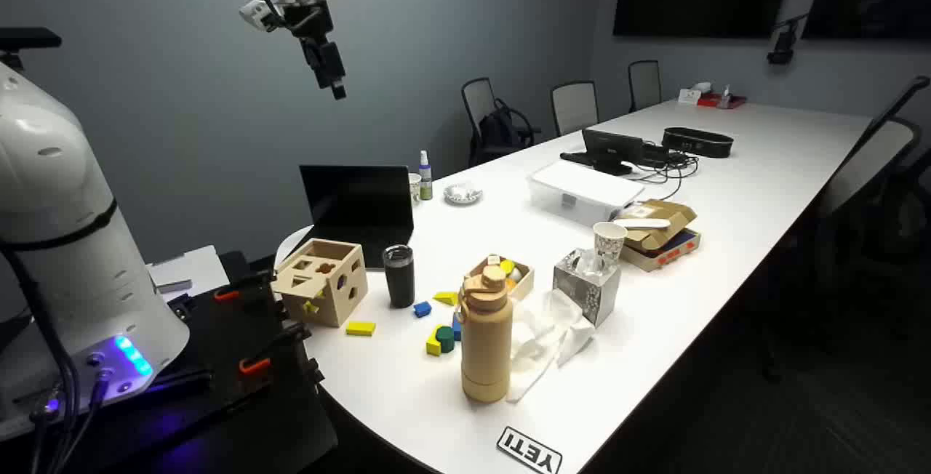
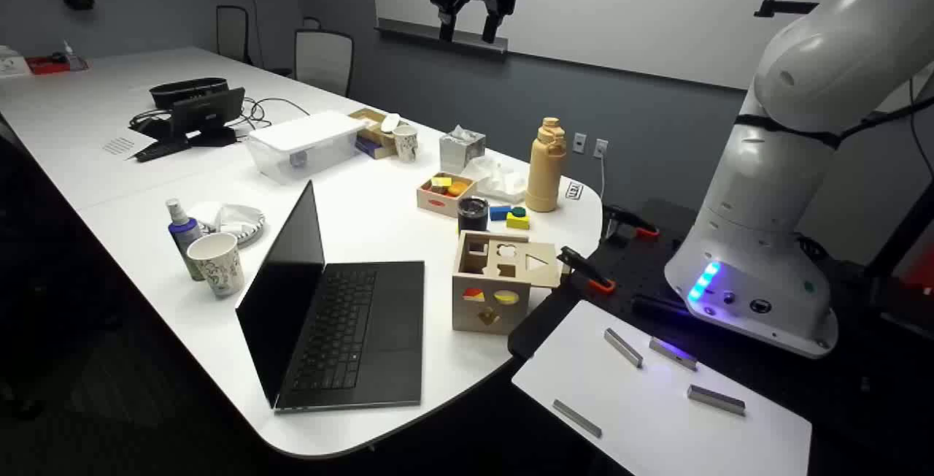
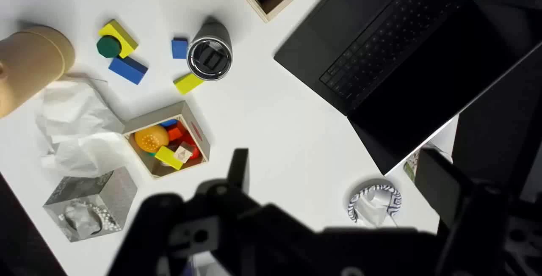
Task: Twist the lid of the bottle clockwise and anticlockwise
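Upper centre of an exterior view, high above the table (image 2: 379, 239) — my claw (image 2: 468, 31) hangs with its fingers spread, nothing between them. Twist not begun, I'd judge. Main risk: the bottle (image 2: 546, 169) stands tall and upright with nothing visible bracing it, so an off-centre descent could knock the lid (image 2: 551, 123) sideways and tip everything over. What looks like a carry loop (image 1: 473, 283) sits right by the lid; one finger could snag it if I come down at a bad angle. Once I have hold, twisting may just spin the whole bottle, since nothing pins the body — likeliest failure, I think. Loose tissue (image 1: 549, 328) lies just beside the base; if any runs underneath (can't tell), the footing could slip. Bottle versus claw: well apart, below and to the right of it in both exterior views. Wrist view catches only part of the bottle, cut off at the left edge, upper left of frame; lid out of sight, so lining up from there would be blind.
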You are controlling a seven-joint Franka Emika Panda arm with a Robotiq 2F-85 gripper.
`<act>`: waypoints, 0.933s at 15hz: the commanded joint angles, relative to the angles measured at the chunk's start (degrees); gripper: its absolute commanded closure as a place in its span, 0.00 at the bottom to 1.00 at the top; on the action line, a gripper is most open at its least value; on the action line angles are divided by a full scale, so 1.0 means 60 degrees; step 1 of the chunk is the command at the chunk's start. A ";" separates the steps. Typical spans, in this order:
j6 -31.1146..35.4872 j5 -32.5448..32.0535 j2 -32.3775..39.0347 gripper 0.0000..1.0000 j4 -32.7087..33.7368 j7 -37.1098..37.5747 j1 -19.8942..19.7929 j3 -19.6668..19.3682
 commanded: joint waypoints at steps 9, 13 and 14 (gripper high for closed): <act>0.0222 -0.1178 0.1113 0.00 0.0527 -0.0114 -0.1255 -0.0951; 0.0325 -0.2416 0.2568 0.00 0.1257 -0.0032 -0.2279 -0.1753; 0.0289 -0.2616 0.2955 0.00 0.1483 -0.0030 -0.2431 -0.1961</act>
